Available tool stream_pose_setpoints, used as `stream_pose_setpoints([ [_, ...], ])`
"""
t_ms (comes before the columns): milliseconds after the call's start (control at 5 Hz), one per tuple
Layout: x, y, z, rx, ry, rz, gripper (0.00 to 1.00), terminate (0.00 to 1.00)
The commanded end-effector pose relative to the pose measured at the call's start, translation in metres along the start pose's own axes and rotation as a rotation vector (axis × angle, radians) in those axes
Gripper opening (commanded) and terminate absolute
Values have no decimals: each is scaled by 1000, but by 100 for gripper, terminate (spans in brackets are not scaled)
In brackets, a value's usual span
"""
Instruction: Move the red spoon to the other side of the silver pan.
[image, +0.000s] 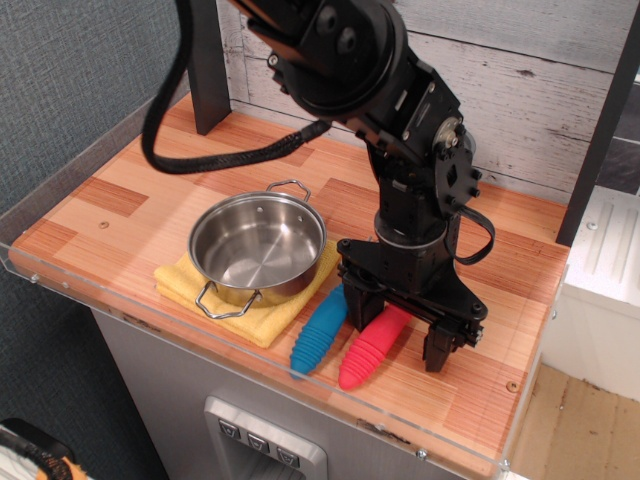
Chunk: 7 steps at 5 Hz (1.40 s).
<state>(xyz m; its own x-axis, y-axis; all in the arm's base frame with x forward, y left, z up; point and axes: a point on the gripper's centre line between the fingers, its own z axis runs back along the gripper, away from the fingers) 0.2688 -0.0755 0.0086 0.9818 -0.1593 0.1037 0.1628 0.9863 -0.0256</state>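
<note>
I see the red spoon (373, 343) lying near the table (120, 200) front edge, beside a blue handle (319, 330), right of the silver pan (257, 248). It looks light and stiff; I'd grip its ribbed handle. My hand (398, 332) hangs over it, fingers spread, holding nothing.

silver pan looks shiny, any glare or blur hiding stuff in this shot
In observation.image, the silver pan shows bright reflections inside but stays readable; the frame is sharp, evenly lit; the black pincer is dark, hiding the upper end of the red spoon.
</note>
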Motion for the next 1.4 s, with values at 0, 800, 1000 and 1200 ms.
stream_pose_setpoints([
  [0, 10, 2, 1, 10, -14, 5, 0, 0],
  [800, 12, 8, 54, -40, -91, 64, 0, 0],
  [1000, 1, 22, 65, -7, -74, 101, 0, 0],
  [1200, -17, 43, 80, 25, -63, 189, 0, 0],
])
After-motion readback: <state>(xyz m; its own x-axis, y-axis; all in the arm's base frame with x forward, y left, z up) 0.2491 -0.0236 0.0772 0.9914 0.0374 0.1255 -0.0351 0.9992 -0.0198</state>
